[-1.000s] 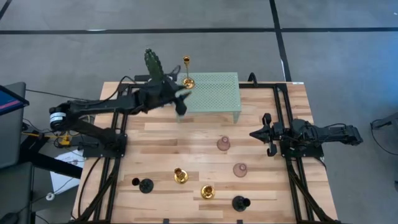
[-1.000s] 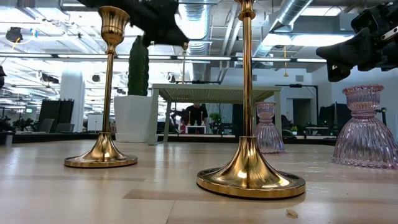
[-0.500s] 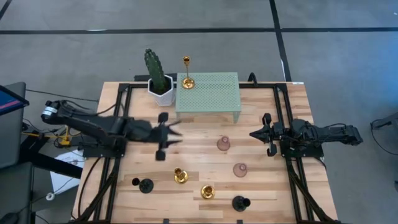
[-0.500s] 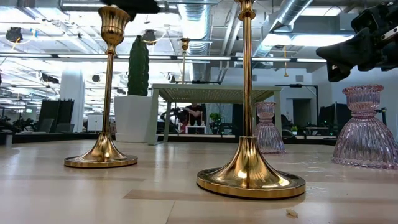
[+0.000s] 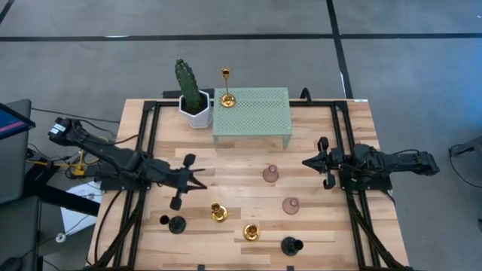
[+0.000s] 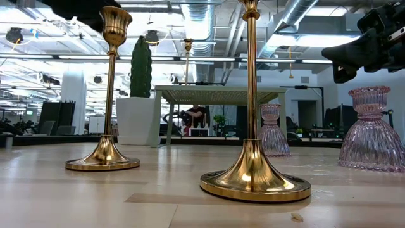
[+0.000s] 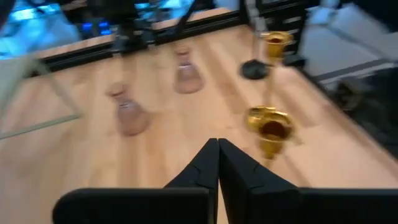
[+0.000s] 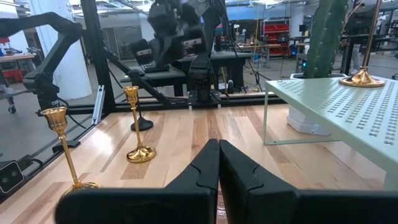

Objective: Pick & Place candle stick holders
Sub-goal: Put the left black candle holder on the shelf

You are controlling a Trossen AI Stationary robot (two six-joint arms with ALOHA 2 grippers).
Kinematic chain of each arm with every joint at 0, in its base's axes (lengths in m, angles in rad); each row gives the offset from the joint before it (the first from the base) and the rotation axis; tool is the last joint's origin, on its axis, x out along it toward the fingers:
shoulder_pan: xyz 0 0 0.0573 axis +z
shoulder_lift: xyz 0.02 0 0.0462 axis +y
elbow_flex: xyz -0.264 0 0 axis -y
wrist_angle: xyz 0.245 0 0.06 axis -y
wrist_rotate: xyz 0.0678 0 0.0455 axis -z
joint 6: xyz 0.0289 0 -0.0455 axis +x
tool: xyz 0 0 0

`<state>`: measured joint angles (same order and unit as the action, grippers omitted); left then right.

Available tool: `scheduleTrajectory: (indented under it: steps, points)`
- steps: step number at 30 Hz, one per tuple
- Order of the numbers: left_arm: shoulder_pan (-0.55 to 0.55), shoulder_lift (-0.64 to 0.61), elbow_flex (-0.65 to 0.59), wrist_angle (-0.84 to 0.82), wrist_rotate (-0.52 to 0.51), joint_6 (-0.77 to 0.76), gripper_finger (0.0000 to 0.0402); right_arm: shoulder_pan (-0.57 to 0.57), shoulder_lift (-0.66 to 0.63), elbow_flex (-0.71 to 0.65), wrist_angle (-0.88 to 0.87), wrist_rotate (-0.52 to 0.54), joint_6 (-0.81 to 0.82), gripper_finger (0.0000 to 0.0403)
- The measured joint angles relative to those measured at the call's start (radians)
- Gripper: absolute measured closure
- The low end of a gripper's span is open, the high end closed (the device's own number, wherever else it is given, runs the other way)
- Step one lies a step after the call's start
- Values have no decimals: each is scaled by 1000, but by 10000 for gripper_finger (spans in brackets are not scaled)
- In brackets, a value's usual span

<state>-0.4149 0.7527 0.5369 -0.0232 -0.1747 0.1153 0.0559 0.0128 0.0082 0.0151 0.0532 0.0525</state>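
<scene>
One gold holder (image 5: 227,98) stands on the green perforated stand (image 5: 252,113). On the table stand two gold holders (image 5: 218,213) (image 5: 251,232), two black ones (image 5: 175,223) (image 5: 291,245) and two pink glass ones (image 5: 271,175) (image 5: 291,205), all on their round bases. My left gripper (image 5: 202,181) is shut and empty over the table's left middle, just far-left of the nearer gold holder (image 7: 272,127). My right gripper (image 5: 306,161) is shut and empty at the right side, waiting.
A green cactus in a white pot (image 5: 191,96) stands left of the green stand at the far edge. Black frame rails (image 5: 143,173) run along both table sides. Bare wood lies between the stand and the holders (image 5: 226,158).
My left gripper has come away from the gold holder on the green stand, moving toward the table's near edge and left and lower, to over the table's left middle. The holder on the stand has stayed upright.
</scene>
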Motion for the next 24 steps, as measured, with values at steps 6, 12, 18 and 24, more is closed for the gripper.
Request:
scheduleTrajectory:
  steps: [6,12,18,24]
  points:
    - [0,1,-88,37,56,0,393,0,0,0,0,0,0,403]
    - [1,1,-148,84,56,3,396,1,0,0,0,0,0,403]
    - [1,-55,-159,50,52,39,397,1,0,0,0,0,0,403]
    - [1,-197,-159,-71,51,60,396,1,0,0,0,0,0,403]
